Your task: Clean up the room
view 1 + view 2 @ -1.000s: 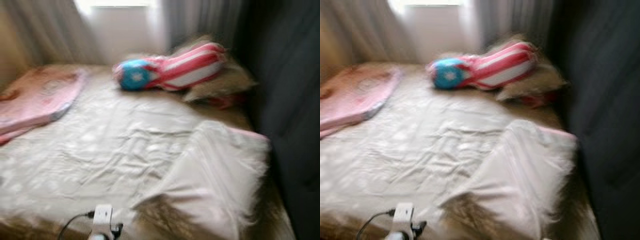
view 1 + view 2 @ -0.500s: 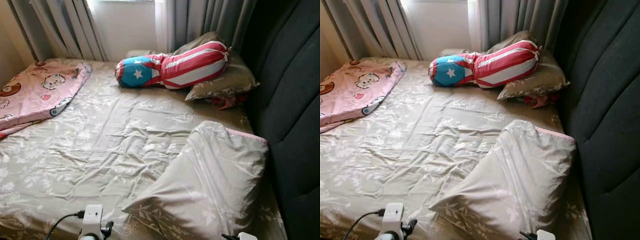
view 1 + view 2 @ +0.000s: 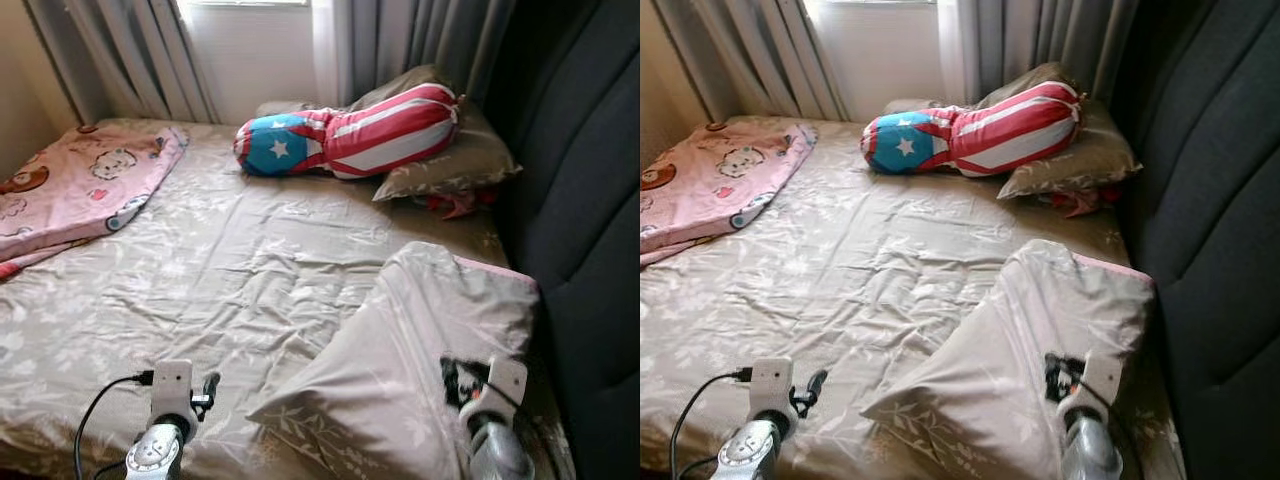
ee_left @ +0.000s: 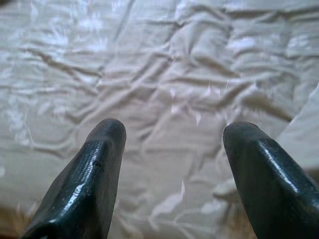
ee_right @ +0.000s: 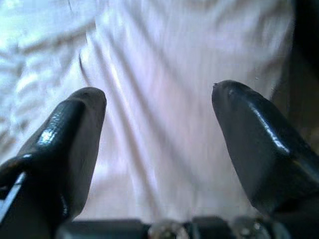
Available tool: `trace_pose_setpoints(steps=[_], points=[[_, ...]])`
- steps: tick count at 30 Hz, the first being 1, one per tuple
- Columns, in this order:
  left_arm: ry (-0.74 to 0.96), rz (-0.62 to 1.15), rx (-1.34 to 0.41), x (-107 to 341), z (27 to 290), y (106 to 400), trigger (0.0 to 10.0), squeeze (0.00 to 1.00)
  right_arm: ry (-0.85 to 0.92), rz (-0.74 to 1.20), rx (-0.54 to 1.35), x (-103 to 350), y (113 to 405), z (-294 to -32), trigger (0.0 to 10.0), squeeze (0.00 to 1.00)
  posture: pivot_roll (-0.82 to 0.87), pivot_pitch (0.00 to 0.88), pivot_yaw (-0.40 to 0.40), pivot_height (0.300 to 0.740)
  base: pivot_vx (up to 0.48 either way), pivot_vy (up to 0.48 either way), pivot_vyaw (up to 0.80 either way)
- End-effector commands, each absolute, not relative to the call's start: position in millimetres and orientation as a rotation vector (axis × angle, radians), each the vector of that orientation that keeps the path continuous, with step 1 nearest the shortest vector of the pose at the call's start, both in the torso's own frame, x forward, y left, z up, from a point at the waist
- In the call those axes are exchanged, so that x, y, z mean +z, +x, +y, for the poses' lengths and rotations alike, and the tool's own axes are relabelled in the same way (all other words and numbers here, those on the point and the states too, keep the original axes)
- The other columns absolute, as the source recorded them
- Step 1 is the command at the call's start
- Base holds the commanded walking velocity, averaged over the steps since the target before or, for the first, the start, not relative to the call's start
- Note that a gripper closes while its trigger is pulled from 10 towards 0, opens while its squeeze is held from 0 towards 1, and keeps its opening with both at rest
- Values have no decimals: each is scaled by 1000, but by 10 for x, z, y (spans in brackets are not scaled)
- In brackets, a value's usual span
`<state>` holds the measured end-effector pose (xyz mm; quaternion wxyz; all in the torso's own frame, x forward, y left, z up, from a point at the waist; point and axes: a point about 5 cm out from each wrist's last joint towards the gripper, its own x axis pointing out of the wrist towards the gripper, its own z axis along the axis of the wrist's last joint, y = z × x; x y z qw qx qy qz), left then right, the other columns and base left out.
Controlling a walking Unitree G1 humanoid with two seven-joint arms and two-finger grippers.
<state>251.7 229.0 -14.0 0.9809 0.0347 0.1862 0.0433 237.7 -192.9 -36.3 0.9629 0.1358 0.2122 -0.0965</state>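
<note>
Left eye view gives us a bed (image 3: pixel 230 270) under a creased beige sheet, with a dark headboard (image 3: pixel 580 200) on our right. Our right pincer (image 5: pixel 159 124), fingers spread wide, hangs just above the near pillow (image 3: pixel 400 370), which lies tilted by the headboard. Our left pincer (image 4: pixel 172 134), also spread, hovers over bare sheet at the bed's near edge. At the far end a striped bolster (image 3: pixel 345 132) leans on a second pillow (image 3: pixel 450 160) below the curtains (image 3: pixel 120 55). A pink blanket (image 3: pixel 70 190) covers the far left corner.
</note>
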Motion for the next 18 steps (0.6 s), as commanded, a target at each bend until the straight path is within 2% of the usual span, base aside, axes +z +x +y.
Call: trace_pose_setpoints(steps=[1, 9, 10, 12, 18], points=[[55, 342, 87, -108, 2281, 2530, 10000, 0, 286, 456, -200, -402, 2346, -1913, 10000, 0, 5, 0, 3, 740, 0, 0, 0], [33, 314, 107, -104, 2284, 2488, 10000, 0, 304, 521, -173, -482, 2282, -1820, 10000, 0, 26, 0, -1, 740, 0, 0, 0], [29, 301, 103, -84, 2284, 2497, 10000, 0, 328, 526, -181, -494, 2272, -1807, 10000, 1000, 35, 0, -1, 740, 0, 0, 0], [32, 289, 94, -61, 2292, 2507, 10000, 0, 284, 576, -191, -533, 2245, -1787, 10000, 1000, 39, 0, 4, 740, 0, 0, 0], [48, 257, 86, 26, 2353, 2555, 10000, 0, 306, 639, -232, -589, 2205, -1759, 10000, 1000, 70, 0, 14, 740, 0, 0, 0]])
